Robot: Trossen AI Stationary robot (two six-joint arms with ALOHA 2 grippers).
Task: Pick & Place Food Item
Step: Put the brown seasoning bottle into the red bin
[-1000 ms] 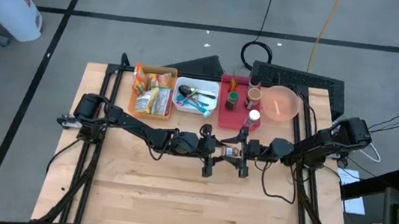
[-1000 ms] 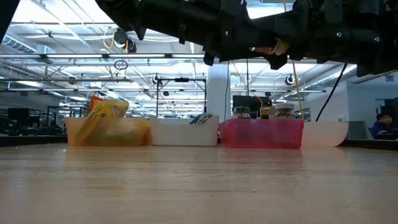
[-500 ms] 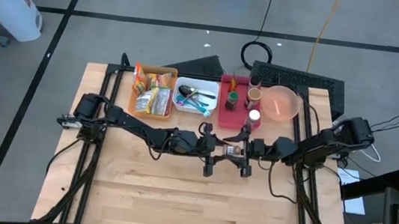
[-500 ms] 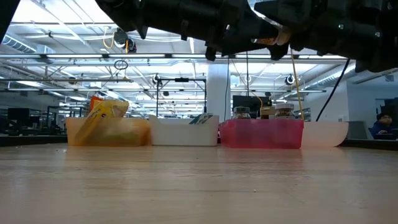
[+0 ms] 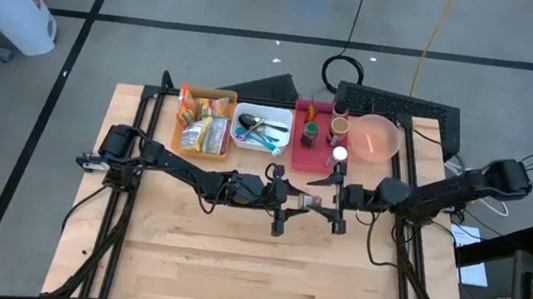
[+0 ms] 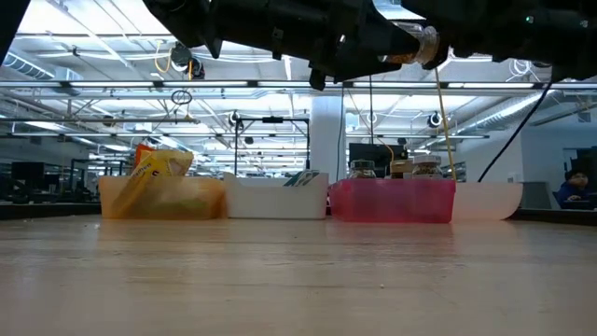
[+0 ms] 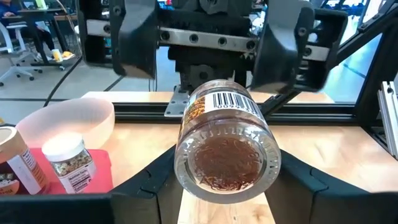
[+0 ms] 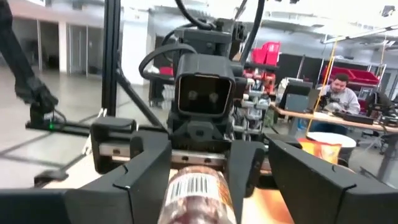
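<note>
A clear jar (image 7: 227, 143) with brown contents and a barcode label lies level in the air over the middle of the table (image 5: 233, 267), between my two grippers. My left gripper (image 5: 292, 205) is shut on it. My right gripper (image 5: 339, 206) faces it from the table's right and is open. Its two fingers (image 7: 134, 37) stand wide on either side of the jar's far end (image 8: 196, 193), and I see no touch there. My left gripper pinches the jar between its two fingers (image 7: 155, 183), on the round sides (image 7: 186, 155) near the end that faces its wrist. The fingers come level from the table's left and lie along the jar. The jar is lifted clear, on its side.
Along the far edge stand an orange bin of snack packets (image 5: 202, 122), a white bin with cutlery (image 5: 258, 132), a red bin with small jars (image 5: 313, 140) and a pink bowl (image 5: 376, 139). The near half of the table is bare wood. People sit in the room behind.
My right gripper has drawn back toward the table's right edge and risen a little, its arm folding back. The jar has stayed with my left gripper.
</note>
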